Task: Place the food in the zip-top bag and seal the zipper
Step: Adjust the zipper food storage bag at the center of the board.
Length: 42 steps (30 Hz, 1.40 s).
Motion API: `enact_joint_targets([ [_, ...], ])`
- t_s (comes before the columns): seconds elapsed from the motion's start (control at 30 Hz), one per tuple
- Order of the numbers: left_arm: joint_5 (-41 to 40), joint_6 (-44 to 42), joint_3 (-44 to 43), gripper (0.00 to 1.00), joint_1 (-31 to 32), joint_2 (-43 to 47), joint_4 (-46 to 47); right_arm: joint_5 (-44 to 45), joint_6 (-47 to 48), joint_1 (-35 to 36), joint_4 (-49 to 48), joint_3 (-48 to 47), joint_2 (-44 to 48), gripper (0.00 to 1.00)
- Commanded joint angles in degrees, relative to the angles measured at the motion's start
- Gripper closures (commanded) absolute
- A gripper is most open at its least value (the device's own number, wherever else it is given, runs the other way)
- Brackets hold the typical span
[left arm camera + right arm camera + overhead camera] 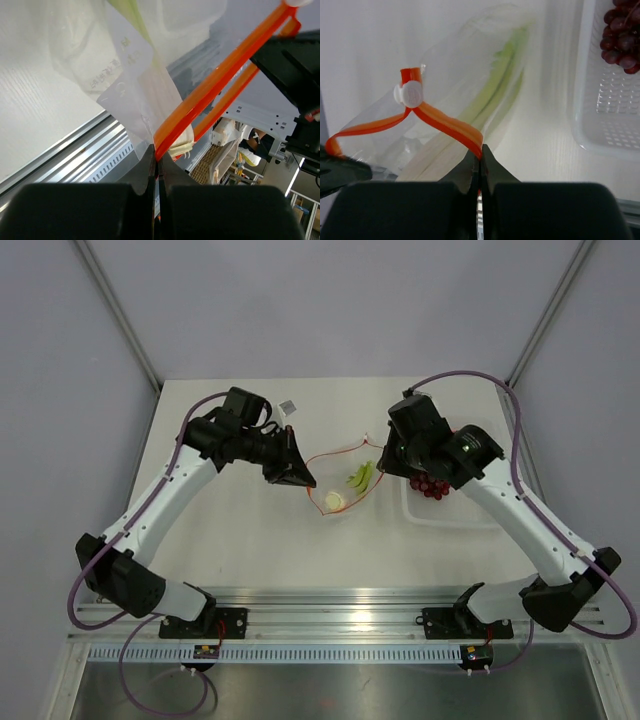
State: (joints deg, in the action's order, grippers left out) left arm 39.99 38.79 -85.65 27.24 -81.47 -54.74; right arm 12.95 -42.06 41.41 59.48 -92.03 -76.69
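Grippers pinch opposite sides of the zip-top bag (345, 485) at table centre, holding its mouth apart so the food can go in. Left gripper (156, 159), at the bag's nine o'clock, has its jaws fully closed on the zipper (220, 80) strip and the clear film beside it. Right gripper (480, 151), at about two o'clock, is likewise clamped tight on the other run of the orange-red strip, a short way along from the white slider (411, 94).

With the two lips drawn apart, the strip forms an open loop in the overhead view. The hold appears meant to keep the floppy plastic from collapsing.

Pale-green stalks (502, 80) already lie inside the bag. So does the pale end of a long whitish vegetable near its six o'clock corner.

Dark red grapes (430, 487) are not yet in. They rest in the clear tray (450, 515) at the bag's three o'clock, just beside the right gripper.

Since both grippers are occupied, one would likely have to let go before the grapes can be fetched. The zipper is not yet sealed.
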Motion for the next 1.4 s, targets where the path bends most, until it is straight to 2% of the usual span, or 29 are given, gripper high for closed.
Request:
enact_joint_targets([
  [0.0,-1.31,-1.96,2.32,1.00,0.53,0.70,-1.34,-4.60,4.71,-3.44,2.13,3.34,-3.03,1.00],
  [0.07,-4.03,-2.74,3.37,1.00,1.67,0.17,-1.42,-5.47,3.93,-3.35,-0.49,3.43,-3.21,1.00],
  [0.17,-3.34,-3.19,5.14,1.00,2.72,-0.44,-1.42,-5.48,3.57,-3.44,-1.74,1.77,-4.08,1.00],
  [0.33,-1.06,-3.02,1.37,1.00,3.87,-1.14,-1.60,-5.65,4.10,-3.44,-1.56,-4.12,-9.26,1.00],
  [0.53,-1.40,0.41,-0.84,1.00,3.96,-3.60,2.79,-11.80,0.41,-3.26,-5.95,-3.86,-8.84,1.00],
  [0.6,-4.63,0.15,-2.76,1.00,3.96,-6.92,2.19,-12.68,-0.82,-3.26,-8.15,-2.90,-8.13,1.00],
  [0.7,-4.48,0.50,-5.92,1.00,6.14,-9.66,1.92,-15.23,-1.88,-2.48,-7.99,-3.41,-8.30,1.00],
  [0.9,-7.72,-0.03,-20.24,1.00,7.82,-11.43,-3.00,-11.37,-0.83,1.39,-3.50,-13.44,-9.71,1.00],
  [0.97,-7.03,0.50,-18.87,1.00,7.82,-11.78,-1.78,-10.32,-0.56,1.40,-4.28,-10.74,-9.62,1.00],
  [1.13,-5.98,-0.11,-3.94,1.00,7.91,-13.62,3.06,-8.29,-1.53,-0.09,-7.89,2.71,-10.06,1.00],
  [1.2,-4.57,-0.81,-3.12,1.00,7.91,-14.50,2.54,-7.33,-2.06,-0.36,-7.37,4.23,-10.33,1.00],
  [1.33,-7.12,-3.53,-12.06,1.00,7.04,-11.87,-2.90,-5.66,-1.19,-0.36,-6.58,-1.03,-6.91,1.00],
  [1.37,-7.20,-3.89,-17.92,1.00,6.68,-11.52,-5.61,-4.70,-0.74,-0.36,-4.49,-5.40,-6.73,1.00],
])
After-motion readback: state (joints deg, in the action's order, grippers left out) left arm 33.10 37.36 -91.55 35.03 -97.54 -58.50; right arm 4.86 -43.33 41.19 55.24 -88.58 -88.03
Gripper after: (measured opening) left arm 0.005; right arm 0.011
